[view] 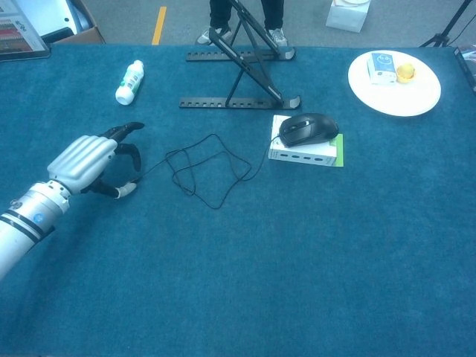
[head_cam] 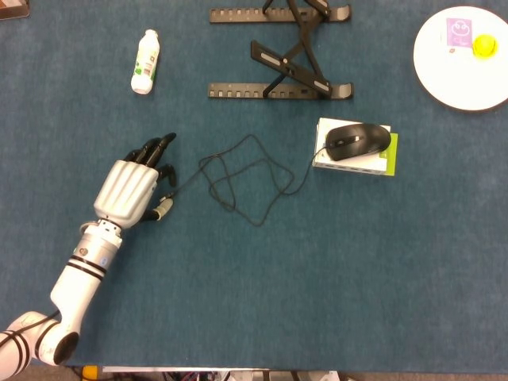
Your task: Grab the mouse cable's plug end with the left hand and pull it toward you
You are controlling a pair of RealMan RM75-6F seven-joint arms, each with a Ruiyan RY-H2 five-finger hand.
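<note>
Head view | left hand (head_cam: 131, 190) fingers (head_cam: 156, 148) around cable plug (head_cam: 164, 208)

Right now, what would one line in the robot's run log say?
left robot hand: fingers around plug end | cable: slack, looped | mouse: on box | right robot hand: unseen
</note>
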